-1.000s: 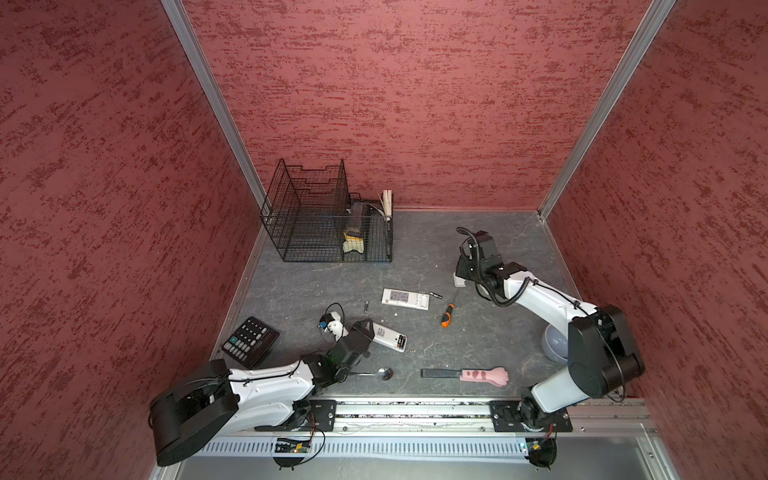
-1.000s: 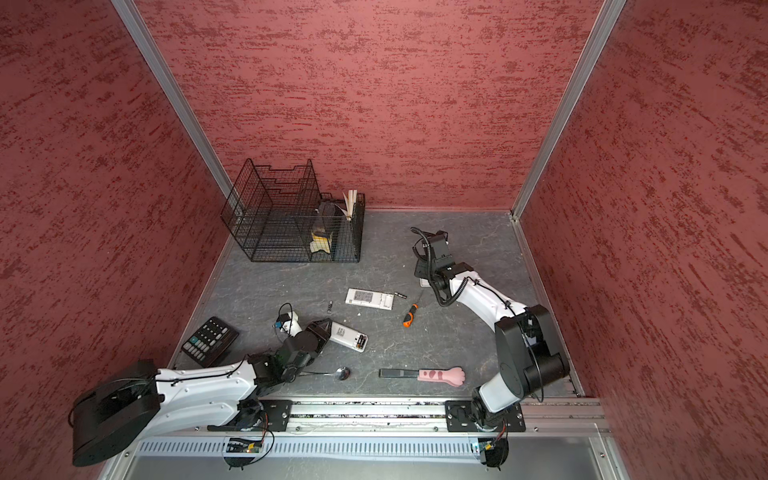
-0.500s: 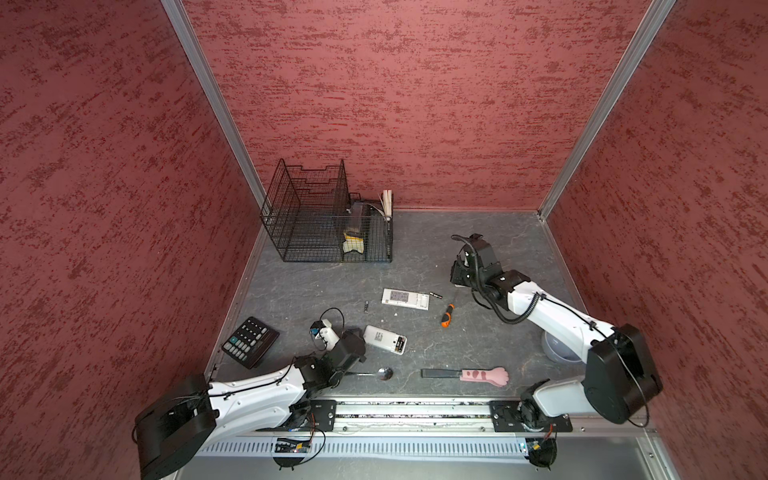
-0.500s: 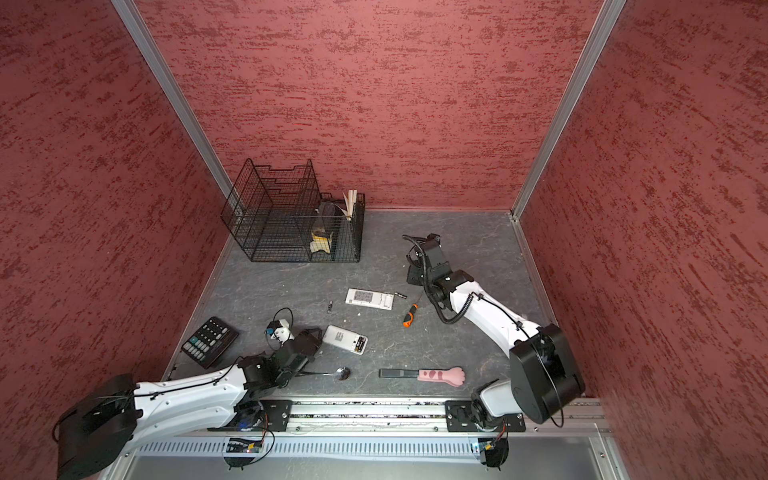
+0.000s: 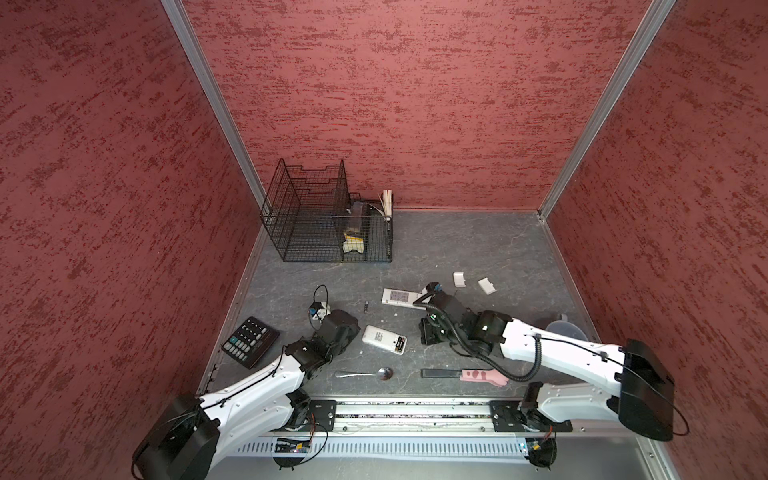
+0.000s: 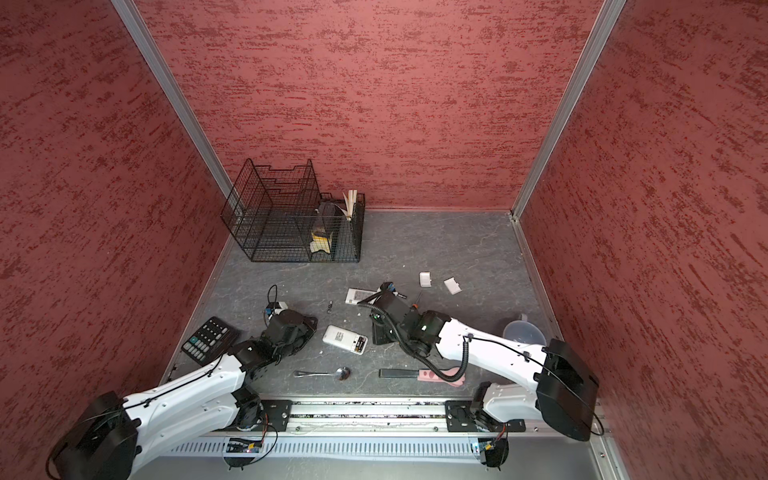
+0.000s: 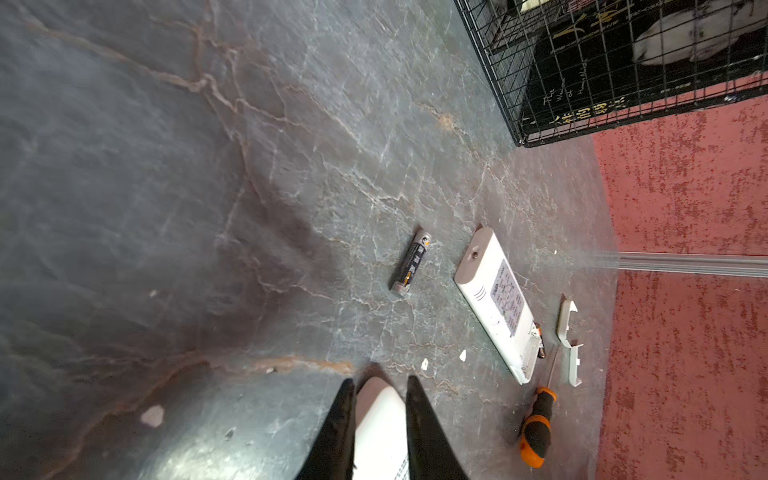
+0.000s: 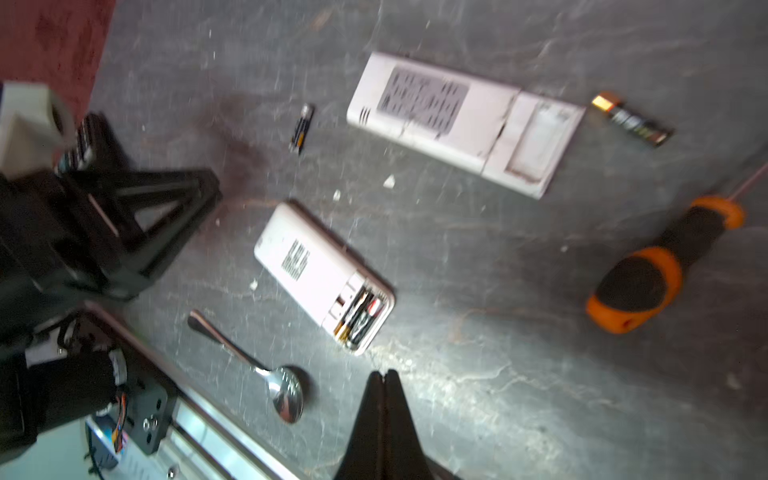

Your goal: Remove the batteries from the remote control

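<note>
A small white remote control (image 5: 383, 339) (image 6: 343, 338) lies face down, its open compartment holding batteries (image 8: 359, 316). My left gripper (image 7: 380, 380) (image 5: 356, 329) is partly shut and empty, just off the remote's closed end. My right gripper (image 8: 384, 374) (image 5: 422, 336) is shut and empty, just off the remote's battery end. One loose battery (image 7: 411, 259) (image 5: 366, 306) lies behind the small remote. A longer white remote (image 5: 401, 297) (image 8: 461, 120) lies further back with its compartment empty. Another battery (image 8: 631, 120) lies beside it.
Two white covers (image 5: 459, 279) (image 5: 486, 286) lie at the back right. An orange-and-black screwdriver (image 8: 652, 270) rests by the long remote. Spoon (image 5: 365, 374) and pink-handled knife (image 5: 465, 375) lie near the front edge. Calculator (image 5: 250, 342) is front left, wire basket (image 5: 328, 220) back left, clear cup (image 5: 567, 330) right.
My right arm swung from the back of the table forward to the small remote and its jaws closed. My left gripper's jaws narrowed near the remote's end.
</note>
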`<state>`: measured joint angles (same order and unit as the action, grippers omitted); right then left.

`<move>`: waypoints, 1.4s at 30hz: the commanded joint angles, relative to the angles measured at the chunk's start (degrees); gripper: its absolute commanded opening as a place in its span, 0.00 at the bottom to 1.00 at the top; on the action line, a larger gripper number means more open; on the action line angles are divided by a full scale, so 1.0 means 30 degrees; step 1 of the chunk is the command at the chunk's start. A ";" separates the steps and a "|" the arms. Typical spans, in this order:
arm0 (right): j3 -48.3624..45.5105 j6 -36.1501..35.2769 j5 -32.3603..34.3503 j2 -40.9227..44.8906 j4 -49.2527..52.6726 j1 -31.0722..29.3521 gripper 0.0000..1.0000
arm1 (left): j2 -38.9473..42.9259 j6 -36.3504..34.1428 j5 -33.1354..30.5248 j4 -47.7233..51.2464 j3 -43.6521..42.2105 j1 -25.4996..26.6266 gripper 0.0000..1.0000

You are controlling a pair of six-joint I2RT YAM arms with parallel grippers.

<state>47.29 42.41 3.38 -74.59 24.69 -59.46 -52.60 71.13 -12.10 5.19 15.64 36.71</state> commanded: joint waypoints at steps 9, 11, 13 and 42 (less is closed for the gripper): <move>0.0131 0.2020 -0.2194 -0.3874 -0.2800 -0.2562 0.00 | 0.0962 -0.1248 0.2216 0.0598 0.0412 -0.1587 0.23; 0.0131 0.1988 -0.2350 -0.4372 -0.2906 -0.2626 0.00 | 0.1356 -0.1295 0.2213 0.0889 0.0413 -0.1758 0.23; 0.0118 0.1919 -0.2465 -0.4776 -0.3149 -0.2621 0.00 | 0.1683 -0.1295 0.2271 0.1077 0.0367 -0.1959 0.23; 0.0875 0.1033 -0.1842 -0.7217 -0.2772 -0.0971 0.00 | 0.2207 -0.1249 0.3653 0.0658 -0.0496 -0.3988 0.25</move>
<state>48.36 46.59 -4.05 -95.33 15.29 -63.44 -46.44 68.45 -1.54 7.92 14.94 25.34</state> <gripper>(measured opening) 0.047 0.249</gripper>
